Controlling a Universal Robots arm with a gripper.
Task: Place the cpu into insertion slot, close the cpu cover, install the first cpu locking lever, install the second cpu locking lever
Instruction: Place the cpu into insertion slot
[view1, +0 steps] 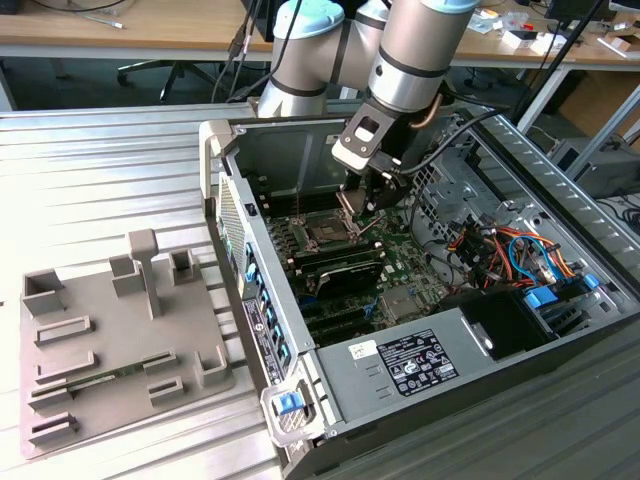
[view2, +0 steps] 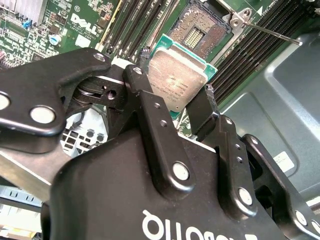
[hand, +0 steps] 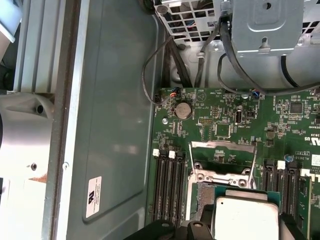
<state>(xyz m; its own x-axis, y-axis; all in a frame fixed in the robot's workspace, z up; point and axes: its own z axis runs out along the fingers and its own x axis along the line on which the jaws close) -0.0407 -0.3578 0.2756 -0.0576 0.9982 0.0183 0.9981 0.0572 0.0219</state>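
My gripper (view2: 172, 86) is shut on the cpu (view2: 176, 67), a small square chip with a dull silver top and green edge, clamped by its two opposite edges between the black fingers (view2: 142, 95). The cpu hangs tilted just above and beside the open insertion slot (view2: 199, 31), whose bare contact field shows. In the first wrist view the cpu (hand: 245, 216) sits next to the slot (hand: 206, 192), and the cpu cover (hand: 222, 144) stands raised open behind it. A thin locking lever (view2: 272, 33) sticks out unlatched. In the exterior view the gripper (view1: 368, 197) hovers over the slot (view1: 328, 233) inside the computer case.
Memory slots (hand: 169, 185) flank the socket on the green motherboard (view1: 400, 265). Cable bundles (view1: 505, 245) and a drive cage fill the case at the exterior view's right. The case wall (view1: 255, 290) rises close by. A grey fixture tray (view1: 110, 340) lies outside the case.
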